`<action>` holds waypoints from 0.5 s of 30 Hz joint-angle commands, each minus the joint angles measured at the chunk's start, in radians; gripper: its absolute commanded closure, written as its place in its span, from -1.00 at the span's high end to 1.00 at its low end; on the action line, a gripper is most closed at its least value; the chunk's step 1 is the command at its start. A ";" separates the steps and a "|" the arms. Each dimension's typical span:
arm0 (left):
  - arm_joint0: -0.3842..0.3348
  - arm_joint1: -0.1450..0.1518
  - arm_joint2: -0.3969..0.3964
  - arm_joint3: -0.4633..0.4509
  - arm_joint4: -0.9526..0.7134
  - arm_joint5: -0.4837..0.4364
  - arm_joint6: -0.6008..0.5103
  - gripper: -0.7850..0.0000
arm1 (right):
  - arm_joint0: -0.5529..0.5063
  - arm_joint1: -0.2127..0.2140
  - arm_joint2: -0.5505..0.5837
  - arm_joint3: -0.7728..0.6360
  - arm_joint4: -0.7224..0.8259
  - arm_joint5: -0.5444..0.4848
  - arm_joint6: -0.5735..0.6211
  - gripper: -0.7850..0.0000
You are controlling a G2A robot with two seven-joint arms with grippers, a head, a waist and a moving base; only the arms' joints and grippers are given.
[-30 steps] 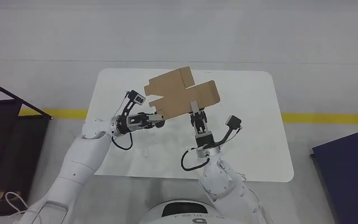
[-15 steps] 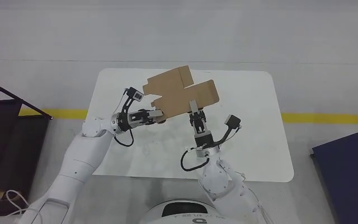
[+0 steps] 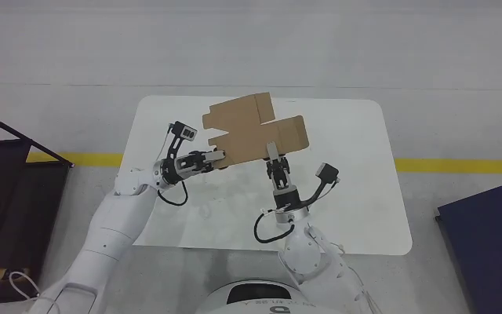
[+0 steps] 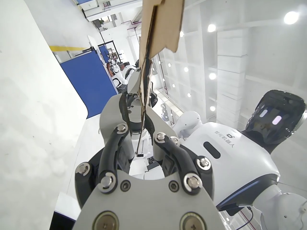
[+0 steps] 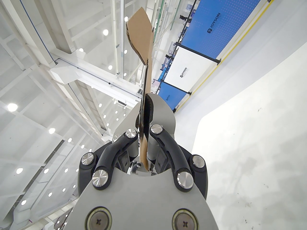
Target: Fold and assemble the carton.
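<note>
My right gripper: clamped on the flat carton at frame centre, holding it off the table for folding.
My left gripper: fingers parted, straddling its left edge, not pinching.

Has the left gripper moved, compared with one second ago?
Yes, slightly: the left gripper has crept toward the white table's far edge, staying at the carton's edge.

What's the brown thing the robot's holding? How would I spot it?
Look at the white table. Above its middle, the right gripper clamps a flat brown cardboard carton, lifted off the tabletop. It's the only brown thing there, with a stepped, notched outline.
</note>
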 commanded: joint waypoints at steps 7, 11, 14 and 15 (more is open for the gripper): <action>0.005 -0.002 0.001 -0.002 0.034 -0.002 0.002 -0.75 | 0.002 -0.003 0.000 -0.003 -0.005 0.007 -0.001 -1.00; 0.005 -0.004 0.005 -0.001 0.039 -0.003 0.003 -0.76 | 0.004 -0.005 0.000 -0.004 -0.004 0.005 -0.004 -1.00; 0.003 -0.005 0.007 0.000 0.034 -0.001 0.001 -0.76 | 0.006 -0.007 0.000 -0.003 -0.002 0.003 -0.006 -1.00; 0.002 -0.006 0.008 0.002 0.028 0.000 0.000 -0.76 | 0.007 -0.007 -0.001 -0.002 -0.002 0.003 -0.006 -1.00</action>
